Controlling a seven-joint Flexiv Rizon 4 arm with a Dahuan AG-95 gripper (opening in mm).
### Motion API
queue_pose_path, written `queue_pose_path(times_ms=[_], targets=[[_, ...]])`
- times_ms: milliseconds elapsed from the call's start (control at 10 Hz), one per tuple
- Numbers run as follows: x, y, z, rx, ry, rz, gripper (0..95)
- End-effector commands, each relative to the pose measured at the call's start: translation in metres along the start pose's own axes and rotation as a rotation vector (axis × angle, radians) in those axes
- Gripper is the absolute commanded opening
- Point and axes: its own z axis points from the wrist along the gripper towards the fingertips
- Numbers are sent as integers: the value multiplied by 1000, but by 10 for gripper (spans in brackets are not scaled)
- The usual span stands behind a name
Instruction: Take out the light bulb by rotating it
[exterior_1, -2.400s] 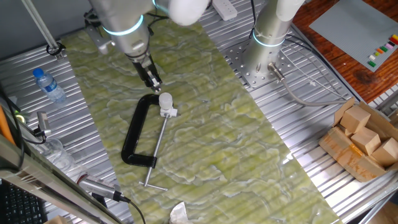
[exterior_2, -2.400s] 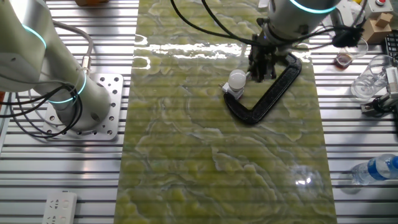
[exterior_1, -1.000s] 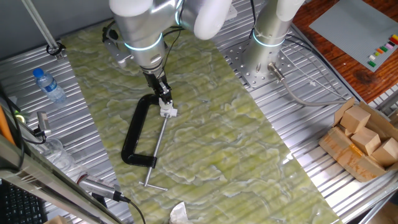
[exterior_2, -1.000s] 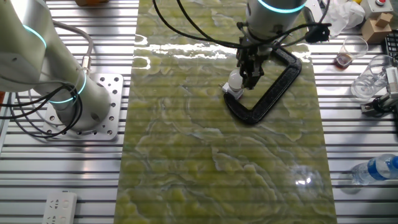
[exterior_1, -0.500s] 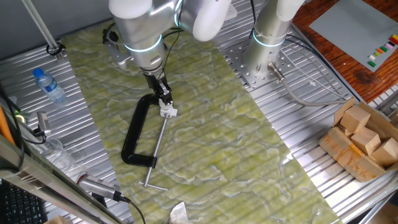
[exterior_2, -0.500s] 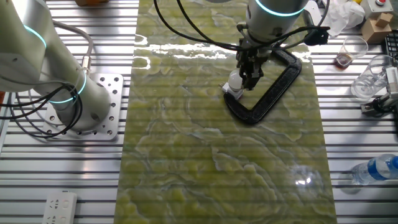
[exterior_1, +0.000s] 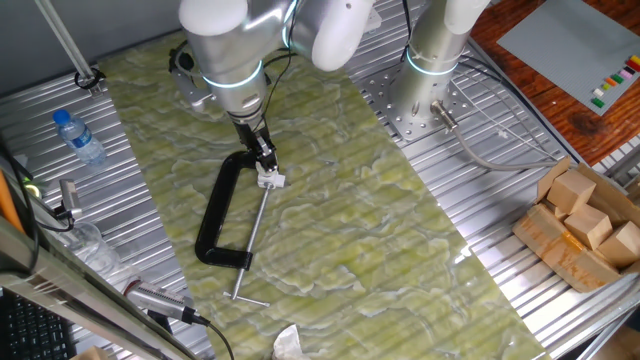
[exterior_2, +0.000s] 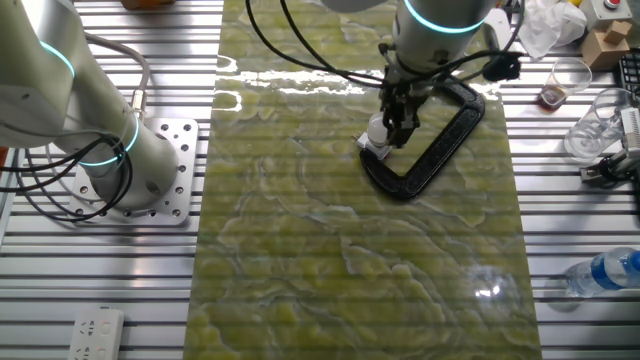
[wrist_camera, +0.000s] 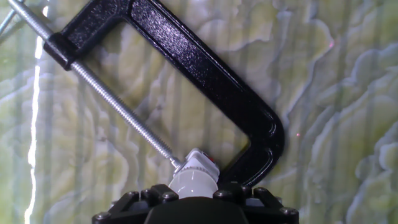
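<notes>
White light bulb (wrist_camera: 193, 182) gripped by tool (exterior_2: 398, 133), clamped in black C-clamp (wrist_camera: 205, 74), green marbled mat (exterior_1: 400, 240), no legible writing

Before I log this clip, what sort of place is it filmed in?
Most likely a robotics lab bench: two arm bases bolted to a ribbed aluminium table, a green marbled mat, and props such as a black C-clamp and wooden blocks.

A black metal C-clamp (exterior_1: 222, 215) with a long threaded steel screw (wrist_camera: 118, 112) lies flat on the green marbled mat (exterior_1: 380, 250), its jaw end directly under the claw. A clear plastic bottle with a blue cap (exterior_1: 78, 136) lies well away from the claw on the ribbed metal table (exterior_2: 300, 320). Pale wooden blocks in a cardboard box (exterior_1: 585, 222) sit far off on the opposite side.
</notes>
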Motion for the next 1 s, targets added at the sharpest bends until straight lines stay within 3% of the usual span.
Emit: queue_pose_path(times_ms=[100, 1000], targets=[[1, 0, 6, -2, 0, 17, 570], [0, 5, 20, 24, -7, -40, 570]])
